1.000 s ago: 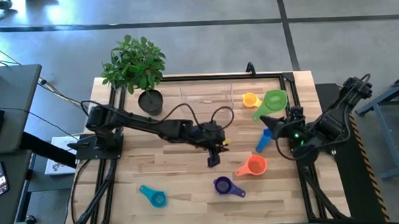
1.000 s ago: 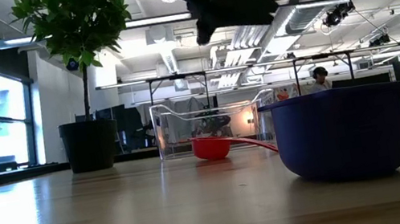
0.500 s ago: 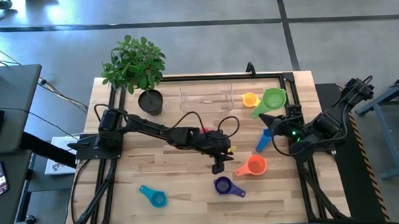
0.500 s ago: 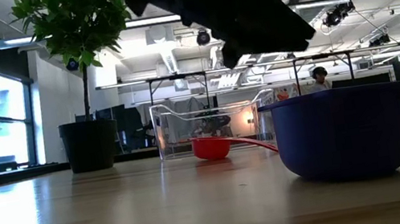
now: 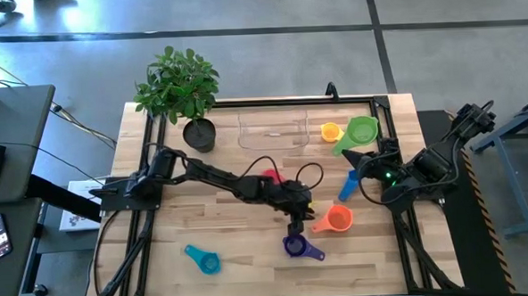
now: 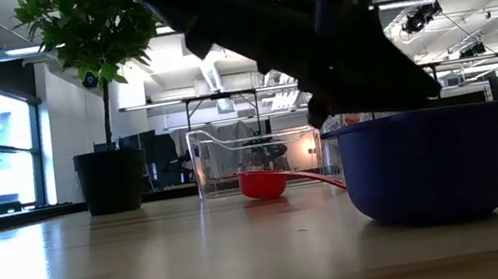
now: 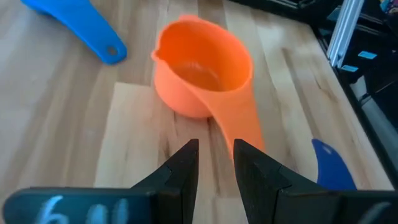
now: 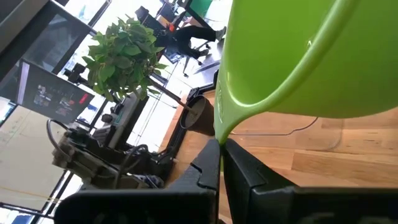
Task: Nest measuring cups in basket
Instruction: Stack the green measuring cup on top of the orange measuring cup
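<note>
A: Where does everything sit?

B: The basket (image 5: pixel 273 130) is at the table's far edge, beside the plant pot (image 5: pixel 199 134), and looks empty. The yellow cup (image 5: pixel 331 132) lies just beside it. The red cup (image 5: pixel 270 175) is mid-table, partly under the left arm. Blue (image 5: pixel 348 185), orange (image 5: pixel 335 218), purple (image 5: pixel 296 246) and teal (image 5: pixel 202 259) cups lie scattered across the near half.

A: And the grippers?

B: The right gripper (image 5: pixel 361 158) pinches the green cup (image 5: pixel 361 132) by its handle, fingers clenched, lifted above the table near the right edge. The left gripper (image 7: pixel 216 163) is low between the orange and purple cups; its fingers are apart with only a narrow gap and hold nothing. In its wrist view the orange cup's handle (image 7: pixel 239 125) runs behind the right-hand finger, to the side of that gap.

A: What could go wrong?

B: I'd say the gap is tight for that flat handle. If a finger lands on top of it instead of beside it, the cup could tip or skid off toward the blue one.

A: Anything else?

B: The left arm stretches over the red cup, so a low sweep might drag it. The green cup is held by a thin edge and could swivel while carried. And both arms heading for the basket together may meet near the yellow cup.
</note>
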